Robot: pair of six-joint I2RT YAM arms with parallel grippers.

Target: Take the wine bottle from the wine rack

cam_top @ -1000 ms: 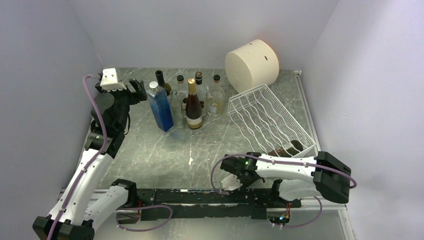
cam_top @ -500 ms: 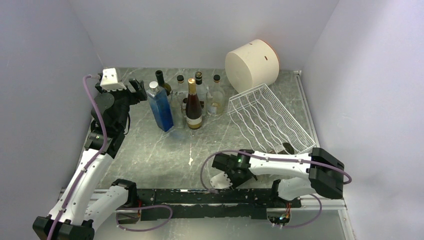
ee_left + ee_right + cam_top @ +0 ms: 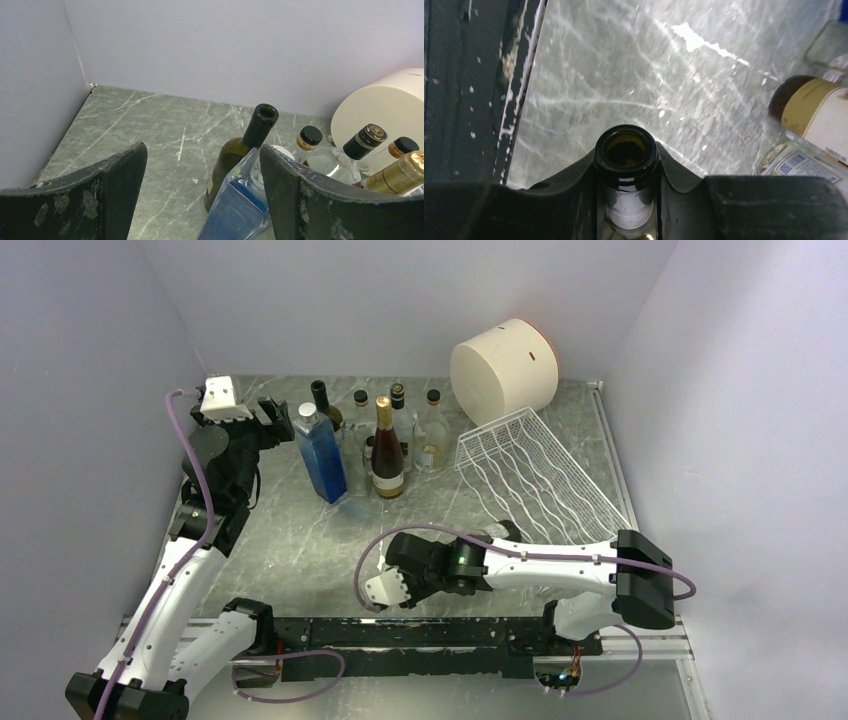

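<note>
One wine bottle (image 3: 626, 150), neck in right gripper (image 3: 626, 175), body partly hidden

Overhead view looks down; 2 wrist views close — bottles (image 3: 388, 452) shared.

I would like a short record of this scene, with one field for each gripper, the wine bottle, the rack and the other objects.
left gripper: open, empty, raised beside the blue square glass bottle
right gripper: shut on the neck of the dark glass wine bottle
bottle mouth: open, no cork
bottle body: partly hidden by the right arm in the top view
white wire wine rack: behind the right arm, no bottle visible in it
other objects: group of standing bottles, big cream cylinder
</note>
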